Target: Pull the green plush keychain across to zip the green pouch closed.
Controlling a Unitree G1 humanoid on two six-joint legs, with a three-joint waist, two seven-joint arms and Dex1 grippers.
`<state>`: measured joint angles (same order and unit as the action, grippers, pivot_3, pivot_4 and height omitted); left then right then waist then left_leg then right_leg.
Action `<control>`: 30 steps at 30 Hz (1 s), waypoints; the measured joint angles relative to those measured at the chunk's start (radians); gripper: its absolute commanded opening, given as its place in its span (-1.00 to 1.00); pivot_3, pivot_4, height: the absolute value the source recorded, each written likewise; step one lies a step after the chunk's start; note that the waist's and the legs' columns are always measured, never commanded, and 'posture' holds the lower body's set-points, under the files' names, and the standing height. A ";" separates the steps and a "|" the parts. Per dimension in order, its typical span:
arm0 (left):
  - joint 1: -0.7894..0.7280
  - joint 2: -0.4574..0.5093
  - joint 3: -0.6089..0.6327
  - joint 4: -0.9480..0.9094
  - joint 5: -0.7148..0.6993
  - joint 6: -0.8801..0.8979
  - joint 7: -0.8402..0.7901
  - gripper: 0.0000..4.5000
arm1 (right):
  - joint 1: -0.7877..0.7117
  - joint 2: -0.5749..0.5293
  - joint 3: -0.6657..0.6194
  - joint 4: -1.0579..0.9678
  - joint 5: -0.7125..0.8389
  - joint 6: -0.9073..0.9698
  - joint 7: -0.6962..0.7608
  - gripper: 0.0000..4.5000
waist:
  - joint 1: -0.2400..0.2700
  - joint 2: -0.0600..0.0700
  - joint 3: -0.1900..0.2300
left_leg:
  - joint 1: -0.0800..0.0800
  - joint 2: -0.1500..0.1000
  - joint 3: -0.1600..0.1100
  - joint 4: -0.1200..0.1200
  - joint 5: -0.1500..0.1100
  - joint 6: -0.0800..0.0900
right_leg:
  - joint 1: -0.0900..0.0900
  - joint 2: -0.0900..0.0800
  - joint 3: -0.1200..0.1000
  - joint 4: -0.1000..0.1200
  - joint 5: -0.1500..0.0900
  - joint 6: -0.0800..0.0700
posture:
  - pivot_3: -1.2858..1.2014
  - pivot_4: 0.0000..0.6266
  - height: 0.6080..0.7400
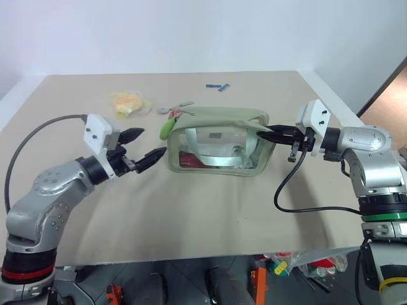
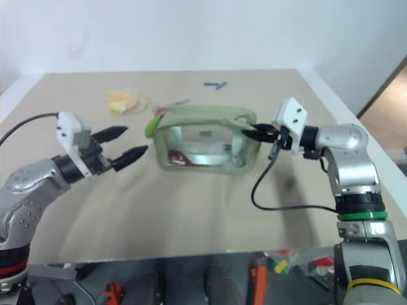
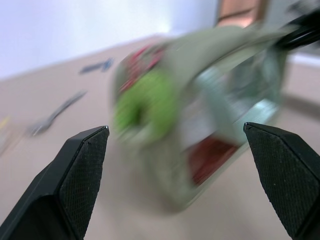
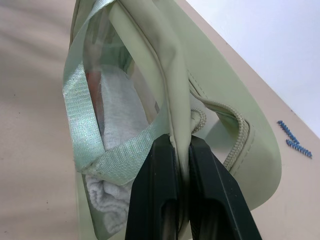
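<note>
The green pouch [image 1: 219, 147] stands upright in the middle of the table, its clear side window showing white and red things inside. The green plush keychain [image 1: 166, 127] hangs at the pouch's left top corner. My right gripper [image 1: 266, 133] is shut on the pouch's right end; the right wrist view shows both fingers [image 4: 150, 200] pinching a fabric fold [image 4: 175, 120] beside the zipper. My left gripper [image 1: 145, 145] stands open a short way left of the pouch, pointing at it, with nothing between its fingers. In the left wrist view the keychain [image 3: 145, 102] lies between the fingertips, further off.
A yellow crinkly packet [image 1: 128, 102] lies at the back left. Small metal bits [image 1: 177, 108] rest behind the keychain, and a blue item [image 1: 217, 86] sits near the far edge. The table's right edge [image 1: 337, 101] runs close behind my right arm.
</note>
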<state>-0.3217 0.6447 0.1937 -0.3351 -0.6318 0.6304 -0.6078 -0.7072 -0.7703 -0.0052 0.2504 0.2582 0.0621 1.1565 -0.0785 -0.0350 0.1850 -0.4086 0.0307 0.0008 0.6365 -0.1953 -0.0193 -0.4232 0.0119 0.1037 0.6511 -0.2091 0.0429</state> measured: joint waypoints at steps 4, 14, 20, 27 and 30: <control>-0.061 -0.001 -0.023 0.096 0.007 -0.020 -0.077 1.00 | 0.003 -0.001 -0.002 -0.007 -0.001 0.002 -0.007 -0.98 | 0.001 0.000 0.000 | -0.001 0.000 0.001 0.000 0.000 0.000 | 0.000 0.000 0.000 0.000 0.000 0.000 | 0.03 -0.52 1.00; -0.174 -0.087 -0.048 0.255 -0.005 -0.044 -0.170 1.00 | 0.021 -0.006 -0.004 -0.037 -0.006 0.004 -0.028 -0.98 | 0.000 0.000 0.000 | -0.001 0.000 0.001 -0.001 0.000 0.000 | -0.001 0.000 0.001 0.000 0.002 0.003 | 0.03 -0.52 1.00; -0.204 -0.119 -0.042 0.310 -0.020 -0.044 -0.203 0.07 | 0.033 -0.008 -0.007 -0.057 -0.006 0.006 -0.040 -1.00 | 0.000 0.000 0.000 | 0.000 0.000 0.001 -0.001 0.000 0.000 | -0.001 0.000 0.001 0.000 0.002 0.003 | 0.03 -0.52 1.00; -0.254 -0.155 -0.042 0.392 -0.006 -0.077 -0.217 -0.99 | 0.042 -0.014 -0.007 -0.062 -0.007 0.007 -0.050 -1.00 | 0.001 0.000 0.000 | -0.001 -0.001 0.001 -0.001 0.000 0.000 | 0.000 0.000 0.001 0.000 0.002 0.004 | 0.03 -0.52 1.00; -0.268 -0.161 -0.039 0.412 -0.004 -0.090 -0.221 -0.99 | 0.048 -0.015 -0.008 -0.066 -0.007 0.006 -0.052 -1.00 | 0.001 0.000 0.000 | -0.001 -0.001 0.000 -0.001 0.000 0.000 | 0.000 0.000 0.001 0.000 0.002 0.004 | 0.03 -0.52 1.00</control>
<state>-0.5896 0.4834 0.1542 0.0771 -0.6356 0.5401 -0.8289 -0.6593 -0.7853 -0.0130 0.1842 0.2513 0.0681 1.1042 -0.0772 -0.0352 0.1851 -0.4094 0.0301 0.0011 0.6357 -0.1953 -0.0195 -0.4236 0.0116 0.1043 0.6511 -0.2070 0.0467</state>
